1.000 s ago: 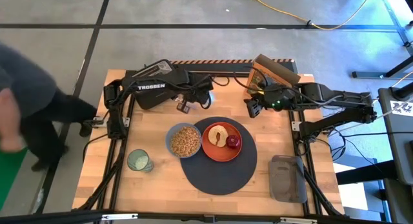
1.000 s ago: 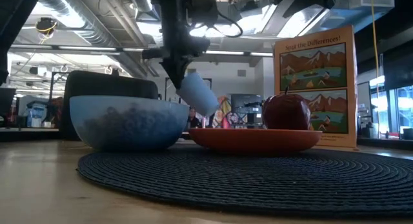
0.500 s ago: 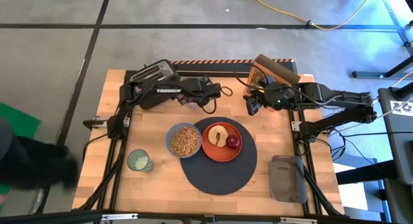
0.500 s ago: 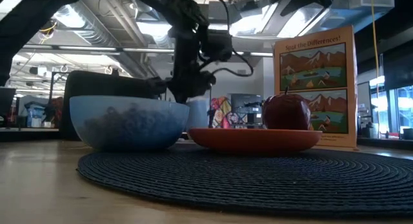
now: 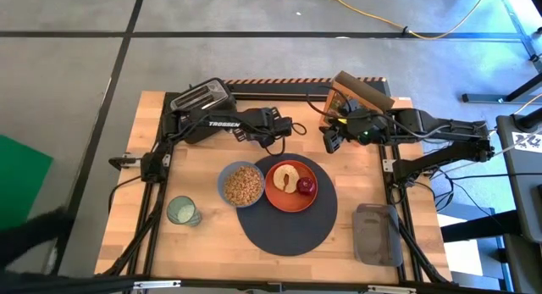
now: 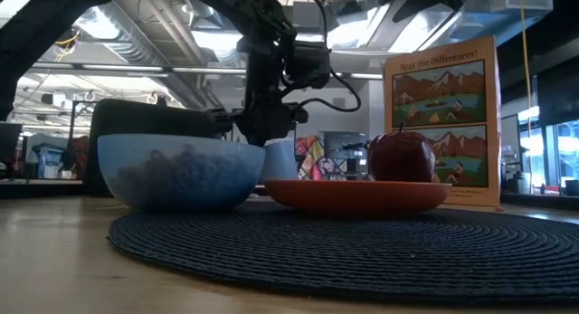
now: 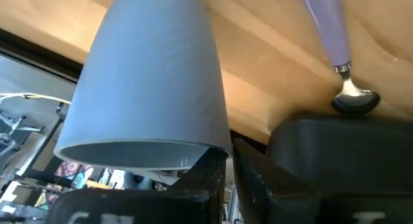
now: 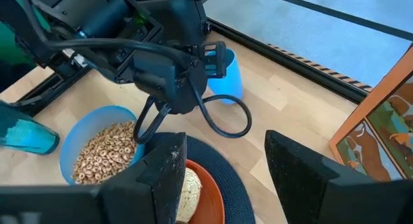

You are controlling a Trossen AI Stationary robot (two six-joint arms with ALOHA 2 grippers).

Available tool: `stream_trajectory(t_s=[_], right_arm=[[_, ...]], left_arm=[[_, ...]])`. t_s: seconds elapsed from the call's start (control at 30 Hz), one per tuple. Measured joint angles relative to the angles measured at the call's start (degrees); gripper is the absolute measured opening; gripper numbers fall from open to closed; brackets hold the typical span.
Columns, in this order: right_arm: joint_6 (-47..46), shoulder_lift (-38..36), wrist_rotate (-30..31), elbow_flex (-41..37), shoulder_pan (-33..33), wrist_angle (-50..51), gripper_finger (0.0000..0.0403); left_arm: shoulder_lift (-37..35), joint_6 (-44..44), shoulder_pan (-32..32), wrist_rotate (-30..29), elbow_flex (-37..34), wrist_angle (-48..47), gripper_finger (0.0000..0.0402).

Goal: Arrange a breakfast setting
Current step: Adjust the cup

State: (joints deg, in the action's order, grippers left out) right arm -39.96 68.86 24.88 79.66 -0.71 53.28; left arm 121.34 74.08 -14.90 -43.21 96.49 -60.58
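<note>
the left gripper [image 8: 216, 62] has just lowered a blue cup [image 8: 224, 76] upright onto the tabletop [image 8: 290, 114] behind the mat [image 5: 284, 213], jaws clamped on its rim, so letting go looks next, while the right gripper [image 8: 222, 179] waits with jaws apart.

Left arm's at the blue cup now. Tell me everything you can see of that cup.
The blue cup is a plain tapered tumbler, wider at the rim, opaque light blue, and looks like plastic. It is upright and appears to stand on the wooden table behind the dark mat; its base is hidden in the low view. The left gripper is closed on its wall at the rim. A lilac-handled spoon lies beyond it. Its contents cannot be seen.
</note>
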Motion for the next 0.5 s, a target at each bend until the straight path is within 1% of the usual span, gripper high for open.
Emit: stream_trajectory(t_s=[0.2,0.5], right_arm=[[0.57,0.00,-1.45,0.00,0.00,0.00,0.0202],[0.98,0.00,-2.45,0.00,0.00,0.04,0.0202]], left_arm=[[0.00,-0.02,-0.02,-0.16,0.00,0.73,0.0048],[-0.20,-0.22,0.09,1.11,0.00,1.23,0.0090]])
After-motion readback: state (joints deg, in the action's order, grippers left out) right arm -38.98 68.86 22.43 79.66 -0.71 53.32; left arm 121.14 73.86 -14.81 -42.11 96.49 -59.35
